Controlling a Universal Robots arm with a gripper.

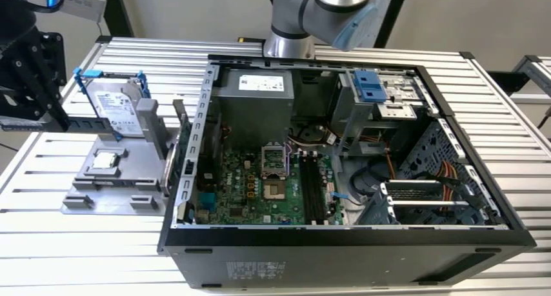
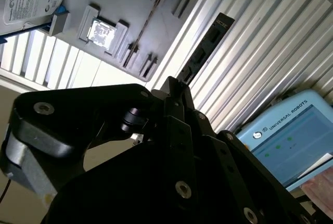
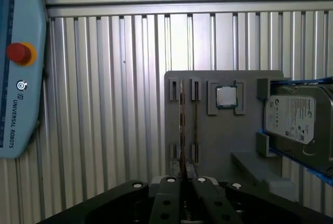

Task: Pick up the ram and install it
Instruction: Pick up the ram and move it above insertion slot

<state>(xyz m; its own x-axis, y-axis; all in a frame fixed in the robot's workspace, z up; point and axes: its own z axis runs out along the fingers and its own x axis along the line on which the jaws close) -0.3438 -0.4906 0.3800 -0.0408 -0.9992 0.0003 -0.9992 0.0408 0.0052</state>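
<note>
While pinching the thin dark blue-green circuit-board ram (image 2: 207, 44), holds it jutting beyond the fingertips (image 2: 175, 91). Probably to leave its edge free.

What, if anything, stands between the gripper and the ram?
Nothing visible does. In the first wrist view the ram is pinched edge-on between the fingers, with no object between it and the gripper.

A grey holder (image 1: 103, 196) lies on the slatted metal table (image 1: 77, 257). A small square silver chip (image 1: 105, 159) sits in a recess of the holder, and a blue-framed hard drive (image 1: 116, 109) stands at one end. An open computer case (image 1: 344, 244) sits just beside the holder.
</note>
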